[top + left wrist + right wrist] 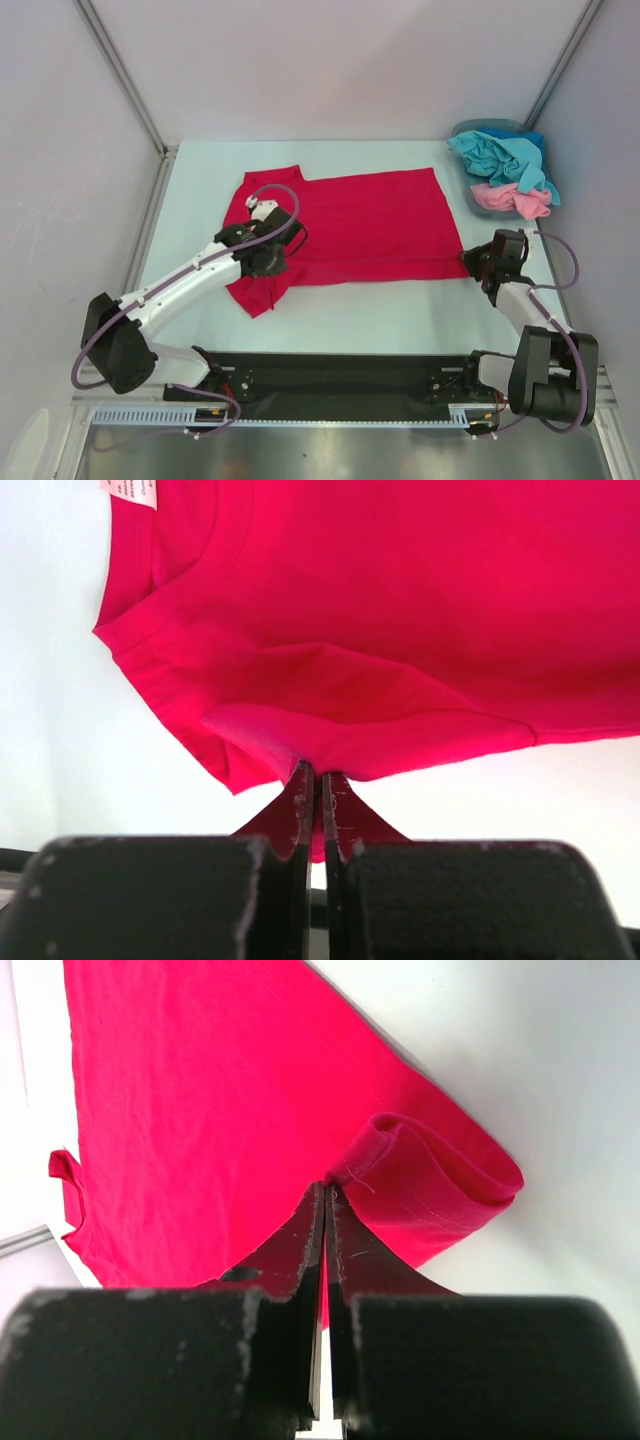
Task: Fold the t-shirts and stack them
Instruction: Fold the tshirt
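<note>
Your left gripper is clamped on the crimson t-shirt at its near edge, and your right gripper nips the bunched four o'clock corner. Both bites are thin: pull unevenly and one slips, skewing the fold. The shirt lies mid-table, its near edge lifted and creased, with the teal t-shirt and pink t-shirt heaped at two o'clock.

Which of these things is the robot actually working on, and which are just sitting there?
In the job: red t-shirt, pinched by left gripper and right gripper; crumpled teal shirt; crumpled pink shirt.
Just there: basket holding those two; table.
</note>
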Tool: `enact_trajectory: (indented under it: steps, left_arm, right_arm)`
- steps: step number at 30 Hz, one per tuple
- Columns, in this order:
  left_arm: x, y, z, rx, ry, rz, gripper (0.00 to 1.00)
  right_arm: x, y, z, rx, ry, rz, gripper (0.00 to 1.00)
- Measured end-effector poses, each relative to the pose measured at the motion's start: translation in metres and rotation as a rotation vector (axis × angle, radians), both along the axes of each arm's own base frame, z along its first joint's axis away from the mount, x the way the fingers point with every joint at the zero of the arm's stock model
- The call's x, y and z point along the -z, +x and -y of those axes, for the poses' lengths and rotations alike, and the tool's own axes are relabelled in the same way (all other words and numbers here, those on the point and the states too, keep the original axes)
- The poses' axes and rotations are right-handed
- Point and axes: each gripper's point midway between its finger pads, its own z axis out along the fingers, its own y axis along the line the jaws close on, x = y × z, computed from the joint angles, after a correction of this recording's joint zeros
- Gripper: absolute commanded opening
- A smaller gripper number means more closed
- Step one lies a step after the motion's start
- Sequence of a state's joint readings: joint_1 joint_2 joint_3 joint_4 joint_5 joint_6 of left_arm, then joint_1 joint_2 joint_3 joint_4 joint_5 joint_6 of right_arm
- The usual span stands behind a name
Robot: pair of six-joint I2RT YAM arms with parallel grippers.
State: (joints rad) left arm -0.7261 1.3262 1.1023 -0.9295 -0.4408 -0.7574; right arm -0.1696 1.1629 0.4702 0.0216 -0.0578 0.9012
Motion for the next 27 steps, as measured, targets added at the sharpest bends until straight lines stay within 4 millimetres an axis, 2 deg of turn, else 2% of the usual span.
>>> enact_trajectory:
  steps: [7, 19, 27]
  left_arm:
    - [0.003, 0.013, -0.001, -0.016, 0.023, -0.013, 0.00]
    - [0.007, 0.028, -0.027, -0.095, 0.046, -0.026, 0.00]
    - [0.017, 0.033, -0.034, -0.113, 0.053, -0.038, 0.00]
  right_arm:
    - [-0.002, 0.010, -0.004, -0.011, -0.011, 0.003, 0.00]
    - [-0.011, 0.040, -0.009, -0.022, -0.006, 0.010, 0.00]
    - [-0.009, 0.042, -0.012, -0.021, -0.012, 0.001, 0.00]
